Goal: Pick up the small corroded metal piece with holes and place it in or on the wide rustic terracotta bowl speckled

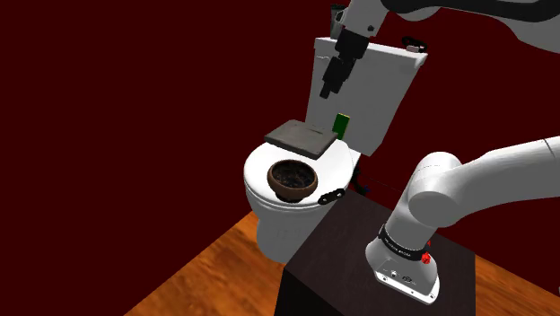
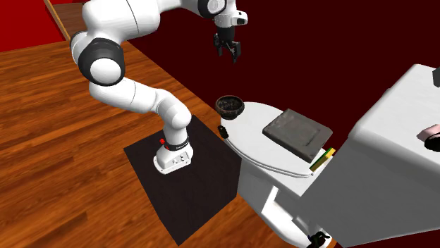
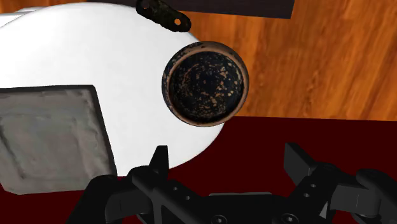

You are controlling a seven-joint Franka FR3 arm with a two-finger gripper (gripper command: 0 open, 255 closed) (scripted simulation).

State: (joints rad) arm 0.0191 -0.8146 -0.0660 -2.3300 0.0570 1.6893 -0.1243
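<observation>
Toilet lid [image 1: 260,172]: bowl [image 1: 294,179] near metal piece [image 1: 330,193]

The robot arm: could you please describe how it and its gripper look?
The glossy white arm of rounded tubular links has dark grey joint bands. Near its base sit small red marks beside a black collar. The all-black two-finger gripper has blocky, angular fingers dotted with small screw holes.

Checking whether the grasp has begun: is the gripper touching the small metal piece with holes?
Apart. In the shoulder view the gripper hangs high above the metal piece, which lies on the white toilet lid beside the bowl.
</observation>
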